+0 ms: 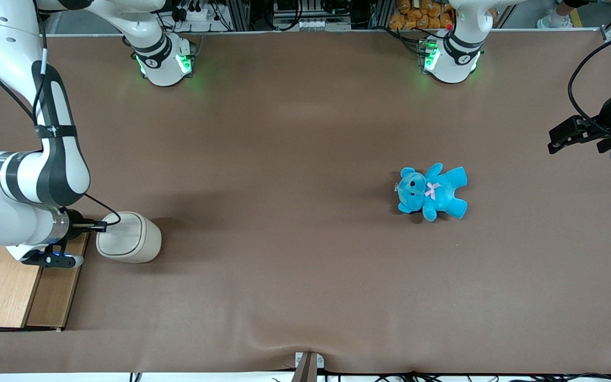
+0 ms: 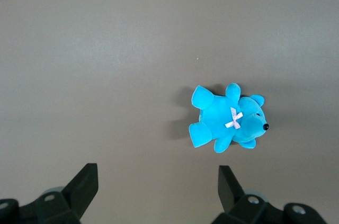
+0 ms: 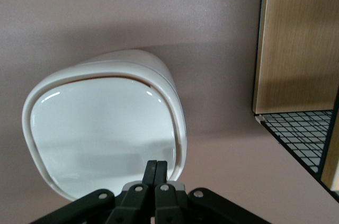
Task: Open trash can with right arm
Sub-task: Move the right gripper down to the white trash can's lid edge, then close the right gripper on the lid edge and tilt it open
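The trash can (image 1: 130, 237) is a small cream-white bin standing at the working arm's end of the table, its flat lid (image 3: 103, 128) lying down and closed. The right arm (image 1: 24, 191) reaches down beside it. My gripper (image 1: 101, 226) is shut and empty, its two black fingers pressed together. In the right wrist view the gripper (image 3: 157, 167) has its tips over the lid's edge, at the rim. I cannot tell whether the tips touch the lid.
A wooden-topped wire crate (image 1: 14, 289) stands right beside the trash can, under the arm's wrist; it also shows in the right wrist view (image 3: 299, 44). A blue teddy (image 1: 431, 192) lies toward the parked arm's end of the table.
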Robot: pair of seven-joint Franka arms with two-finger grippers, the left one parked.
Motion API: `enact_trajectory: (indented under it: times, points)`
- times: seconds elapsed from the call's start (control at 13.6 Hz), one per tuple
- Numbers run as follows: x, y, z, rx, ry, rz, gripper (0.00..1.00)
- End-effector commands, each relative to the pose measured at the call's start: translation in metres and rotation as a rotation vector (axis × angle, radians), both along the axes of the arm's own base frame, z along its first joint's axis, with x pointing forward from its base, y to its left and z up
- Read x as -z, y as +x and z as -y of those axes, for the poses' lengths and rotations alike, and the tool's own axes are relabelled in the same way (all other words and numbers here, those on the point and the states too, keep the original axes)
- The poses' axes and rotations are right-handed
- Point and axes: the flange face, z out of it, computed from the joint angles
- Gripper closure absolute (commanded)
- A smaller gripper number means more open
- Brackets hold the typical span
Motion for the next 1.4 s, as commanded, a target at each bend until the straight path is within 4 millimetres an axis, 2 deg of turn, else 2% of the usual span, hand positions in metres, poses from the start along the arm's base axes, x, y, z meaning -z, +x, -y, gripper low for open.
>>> enact_trajectory:
  times: [0.0,0.44,0.81,0.96,1.18,1.33]
  points:
    - [0.005,0.003,0.003,-0.001,0.008,0.011,1.00]
    - [0.017,0.002,0.004,0.001,0.008,-0.006,1.00]
    - [0.040,0.003,0.008,0.005,0.007,-0.022,1.00]
    - [0.043,0.003,0.008,0.005,0.007,-0.025,1.00]
    - [0.031,0.003,0.005,0.001,0.005,-0.019,1.00]
    - [-0.002,0.001,0.004,0.000,0.006,-0.005,1.00]
